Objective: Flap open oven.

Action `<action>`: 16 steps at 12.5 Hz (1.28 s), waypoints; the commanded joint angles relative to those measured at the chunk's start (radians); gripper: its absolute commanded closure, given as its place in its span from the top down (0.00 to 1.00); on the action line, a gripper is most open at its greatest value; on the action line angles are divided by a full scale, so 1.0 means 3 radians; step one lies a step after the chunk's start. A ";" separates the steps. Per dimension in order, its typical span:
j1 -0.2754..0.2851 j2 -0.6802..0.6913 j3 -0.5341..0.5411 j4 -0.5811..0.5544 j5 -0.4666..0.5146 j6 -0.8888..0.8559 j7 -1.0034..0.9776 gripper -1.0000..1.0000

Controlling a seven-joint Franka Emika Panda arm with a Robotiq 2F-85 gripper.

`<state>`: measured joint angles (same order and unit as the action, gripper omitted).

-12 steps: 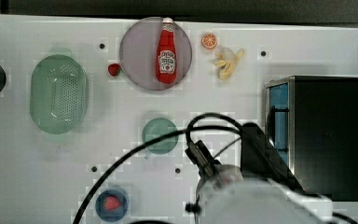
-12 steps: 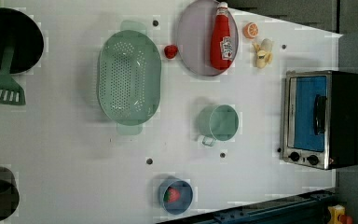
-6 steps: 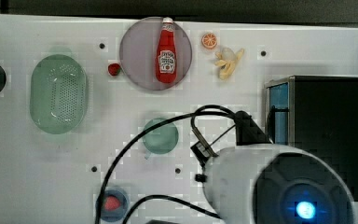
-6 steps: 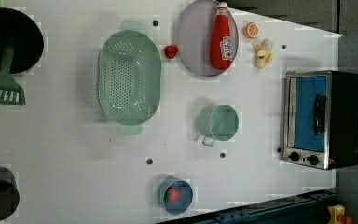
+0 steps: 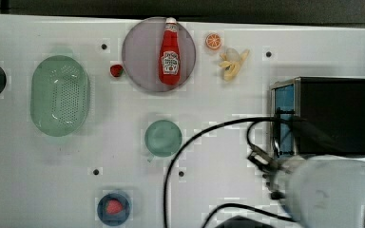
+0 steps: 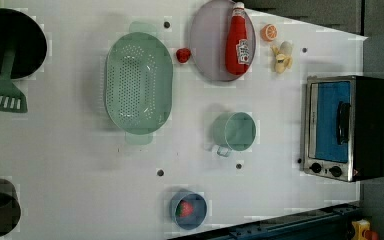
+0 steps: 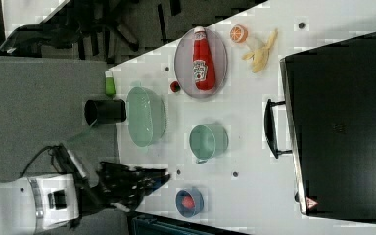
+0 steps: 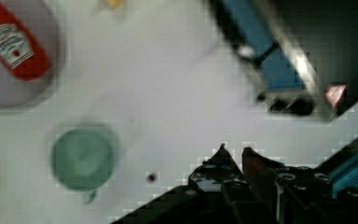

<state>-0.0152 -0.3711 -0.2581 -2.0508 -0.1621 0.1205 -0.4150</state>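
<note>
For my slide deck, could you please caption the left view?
Closed oven beside a green cup, colander and ketchup bottle.

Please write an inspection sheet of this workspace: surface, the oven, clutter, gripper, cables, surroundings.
Surface: white table with small holes.
Job's things: oven, door closed, handle untouched.
Clutter: ketchup bottle on plate; colander; green cup; blue bowl with strawberry; banana; orange slice.
Grippers: gripper above the table, nearly shut, holding nothing.
Cables: black cable looping from the arm.
Surroundings: black pot, green spatula.
</note>
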 commanded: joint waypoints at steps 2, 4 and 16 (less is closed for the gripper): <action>-0.0078 0.0254 -0.0243 -0.0162 -0.0148 0.0354 -0.1417 0.18; -0.0080 0.0460 -0.0369 -0.0184 -0.0149 0.0692 -0.1774 0.18; -0.0084 0.1592 -0.0606 -0.0416 -0.0128 0.2029 -0.2318 0.18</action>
<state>-0.0388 0.1040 -0.4285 -2.1797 -0.2036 0.7017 -1.0527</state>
